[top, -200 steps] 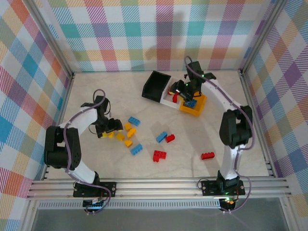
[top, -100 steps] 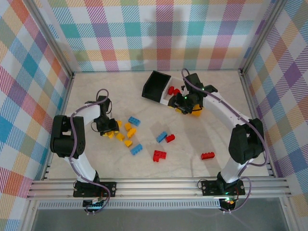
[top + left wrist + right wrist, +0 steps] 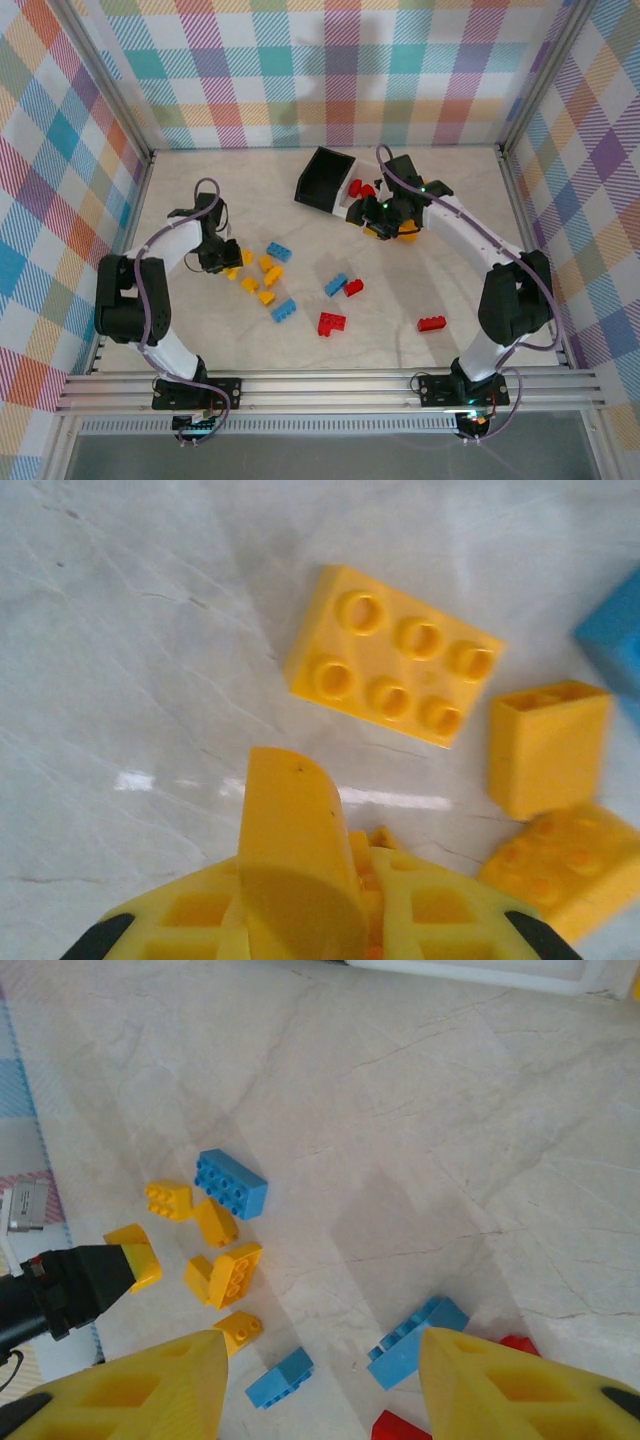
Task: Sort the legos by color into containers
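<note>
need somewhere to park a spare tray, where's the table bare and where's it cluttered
Bare: the table's far-left corner, left of the black bin; also the near strip between the red bricks and the front rail. Crowded: the yellow bricks beside the left gripper and the blue bricks around them.

2x3 yellow lego (image 3: pixel 395 652) flat on tabletop (image 3: pixel 130 630), 2 more yellow legos (image 3: pixel 548 745) rt

The right arm (image 3: pixel 440 205) is covering most of the orange-yellow bin (image 3: pixel 408 236), hiding its contents. In the left wrist view, a blue brick (image 3: pixel 615 645) is running off the right edge, and a blurred yellow brick (image 3: pixel 565 865) is running off the corner. In the right wrist view, a red brick (image 3: pixel 400 1427) is being cropped by the bottom edge.
</note>
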